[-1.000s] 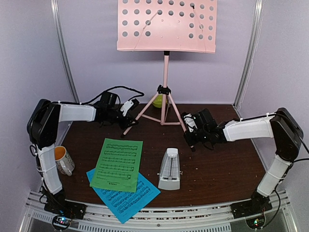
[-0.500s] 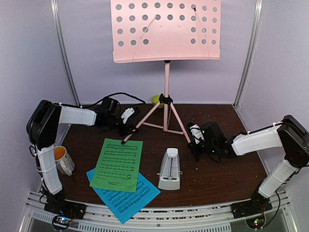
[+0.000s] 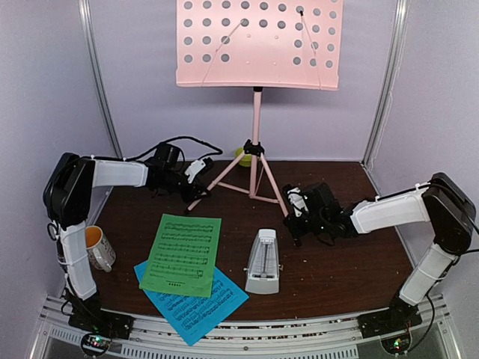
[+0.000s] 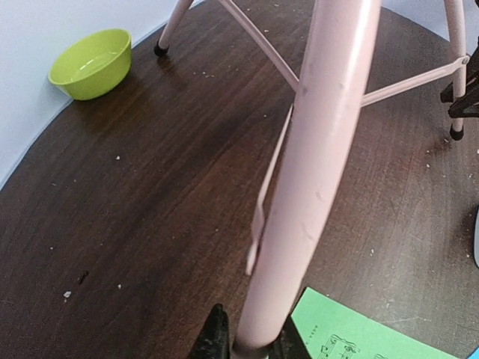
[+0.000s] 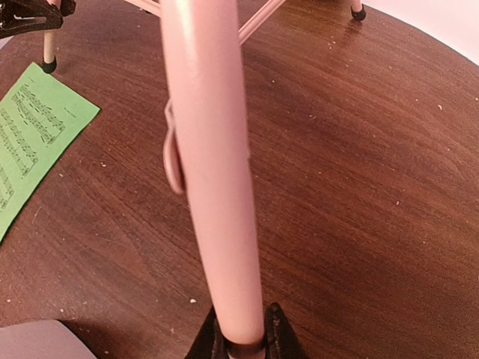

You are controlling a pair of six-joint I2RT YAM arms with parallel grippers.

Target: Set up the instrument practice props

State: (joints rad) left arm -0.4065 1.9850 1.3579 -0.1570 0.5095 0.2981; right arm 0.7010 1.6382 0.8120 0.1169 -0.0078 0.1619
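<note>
The pink music stand [image 3: 257, 112] stands upright at the back, its perforated desk [image 3: 258, 43] high up. My left gripper [image 3: 196, 188] is shut on the stand's left leg [image 4: 299, 194]. My right gripper [image 3: 293, 208] is shut on the stand's right leg [image 5: 213, 179]. The green sheet [image 3: 183, 254] lies flat at the front left, over the blue sheet [image 3: 196, 303]; its corner shows in the left wrist view [image 4: 352, 333] and the right wrist view [image 5: 34, 142]. The white-grey metronome [image 3: 263, 262] stands in front of the stand.
A white patterned mug [image 3: 97, 248] stands at the left edge by the left arm's base. A lime-green bowl [image 4: 91, 62] sits at the back wall behind the stand's legs. Purple walls close in the back and sides.
Both grippers have carried the stand's legs a little forward, then partly back toward the wall. The stand moved slightly back and its desk tilted a little compared with half a second ago.
</note>
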